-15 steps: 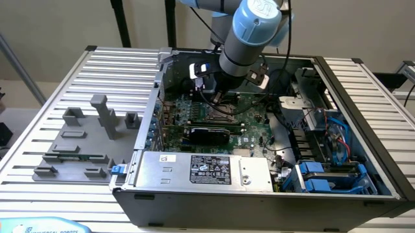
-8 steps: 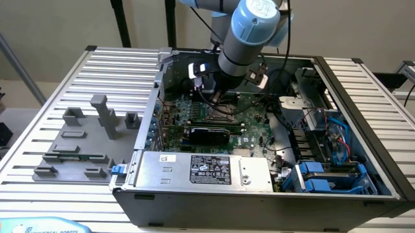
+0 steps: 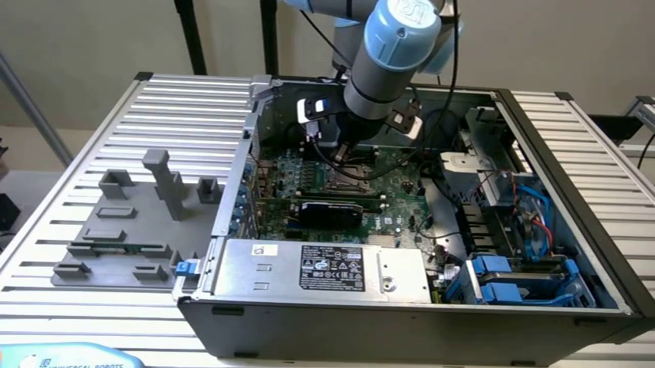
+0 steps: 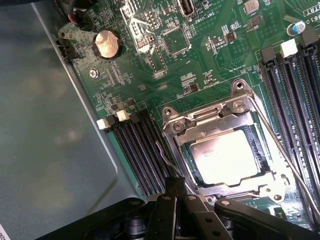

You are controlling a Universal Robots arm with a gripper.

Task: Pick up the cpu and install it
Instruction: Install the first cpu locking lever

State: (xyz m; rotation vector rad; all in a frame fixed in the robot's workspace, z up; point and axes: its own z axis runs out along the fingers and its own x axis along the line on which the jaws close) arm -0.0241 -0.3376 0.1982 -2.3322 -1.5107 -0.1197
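Note:
The cpu, a silvery square chip, lies flat inside the motherboard socket, with the metal frame around its edges. A thin wire lever runs along one side of the socket. My gripper is shut with nothing between its dark fingertips. Its tip hovers just beside the socket's edge, between the socket and the black memory slots. In the exterior view the arm reaches down into the open grey computer case, and the gripper sits right above the socket.
A coin battery and more memory slots flank the socket. The case holds a power supply at the front and blue drive bays. A grey fixture block with a green memory stick lies at the exterior view's left.

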